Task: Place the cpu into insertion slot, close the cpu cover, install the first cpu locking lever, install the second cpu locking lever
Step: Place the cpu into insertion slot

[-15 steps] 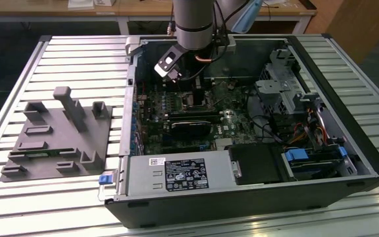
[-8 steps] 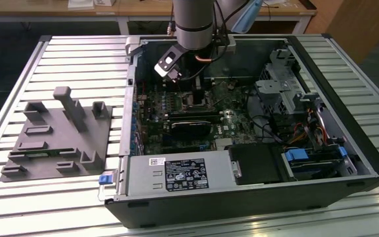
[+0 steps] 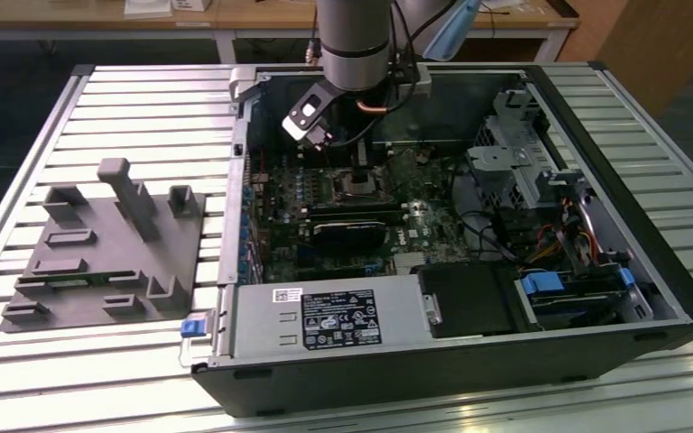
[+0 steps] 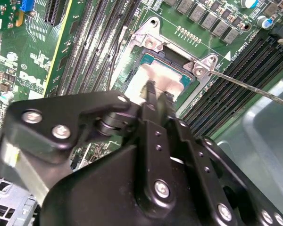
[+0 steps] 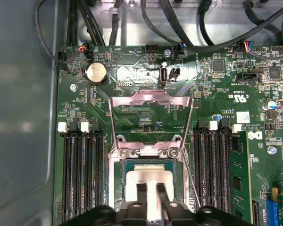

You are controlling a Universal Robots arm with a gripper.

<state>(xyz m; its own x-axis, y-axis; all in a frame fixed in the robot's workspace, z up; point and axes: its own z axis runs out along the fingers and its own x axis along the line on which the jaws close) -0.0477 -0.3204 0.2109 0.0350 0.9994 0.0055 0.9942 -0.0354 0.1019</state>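
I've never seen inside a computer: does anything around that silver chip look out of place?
The thin grey metal frame cover is flipped open, away from the square silver-topped chip instead of lying over it. A thin metal lever rod also sticks out sideways, unlatched. Nothing looks damaged or spilled.

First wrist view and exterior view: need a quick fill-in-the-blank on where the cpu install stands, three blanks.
1. The cpu cover is ___, not shut, and green board shows through its window.
2. In the first wrist view the gripper is directly over the ___.
3. In the exterior view the grey fixture block lies on the view's ___ of the computer case.

Missing words: open; cpu; left.
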